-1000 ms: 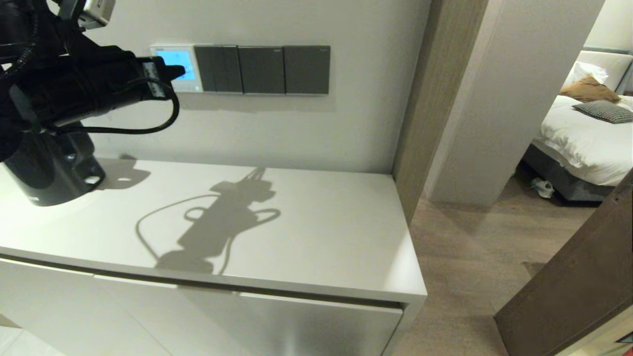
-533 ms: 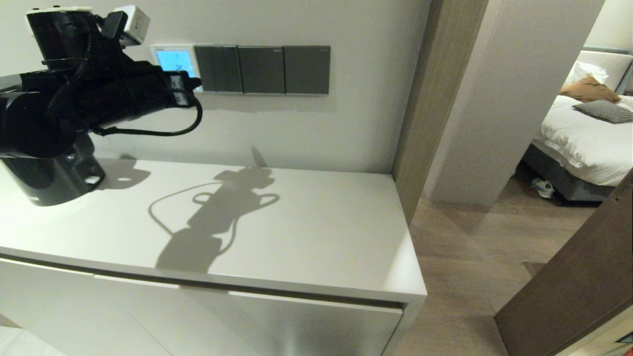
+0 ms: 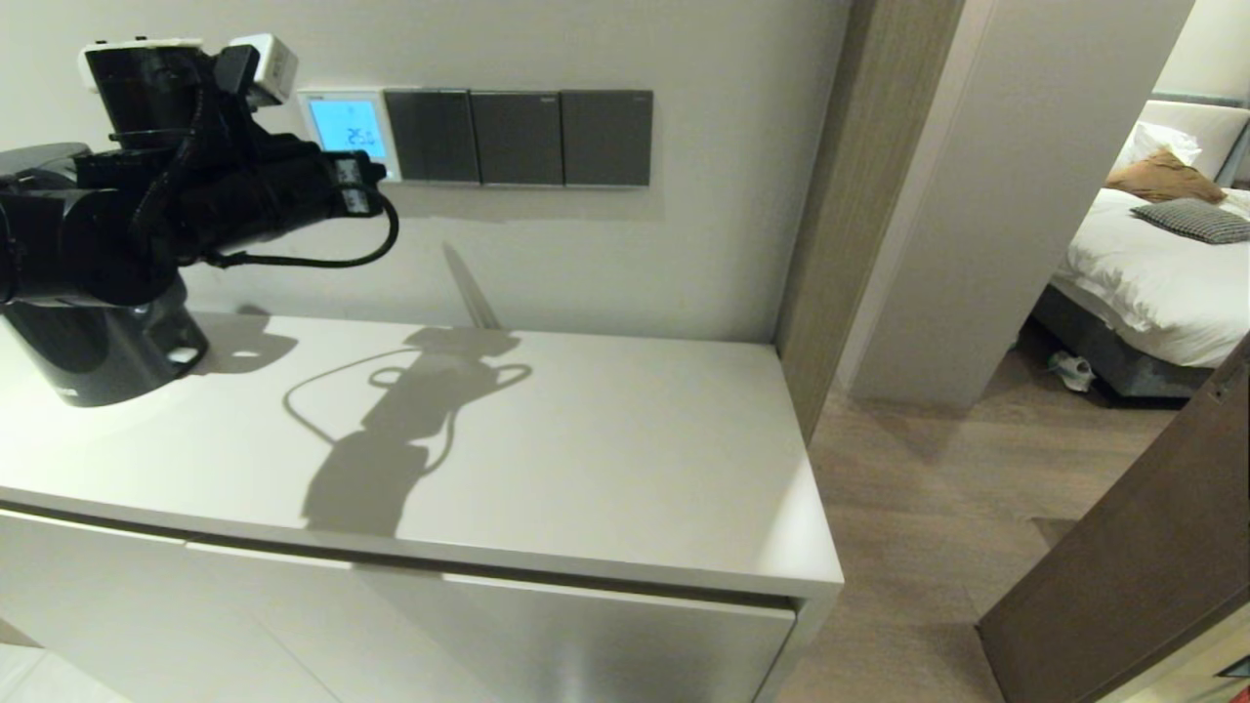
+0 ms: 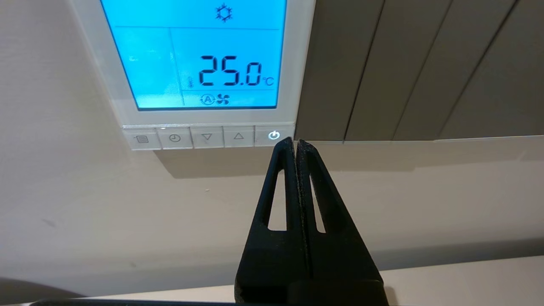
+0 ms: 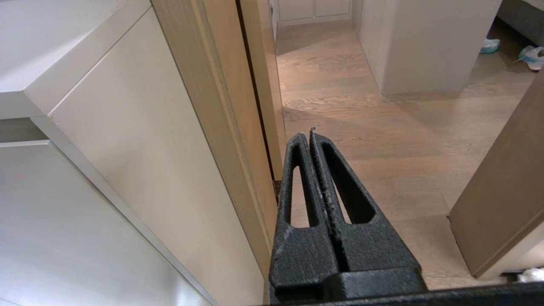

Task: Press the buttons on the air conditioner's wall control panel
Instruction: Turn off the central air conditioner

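Since the screen (image 4: 193, 55) is lit blue and reads 25.0 °C w/ a snowflake up top and a fan icon underneath, I'd guess the power button (image 4: 274, 135) has already had its press, tho that's a judgement. The other buttons in the row look like what's left, afaik.

The wall panel (image 3: 348, 133) is a small white square on the wall, right next to the dark grey switch plates (image 3: 518, 137). Its bottom edge has five tiny pale keys: menu, clock, down arrow (image 4: 207, 137), up arrow (image 4: 239, 136), then power w/ a glowing ring.

Left gripper (image 4: 295, 142) has its fingers pressed together into one point, tip just below the power key, can't tell if touching. Down and up arrows sit further along from the tip.

Right gripper (image 5: 309, 135) is parked low by the cabinet side (image 5: 140, 170), fingers also closed, holding nothing.
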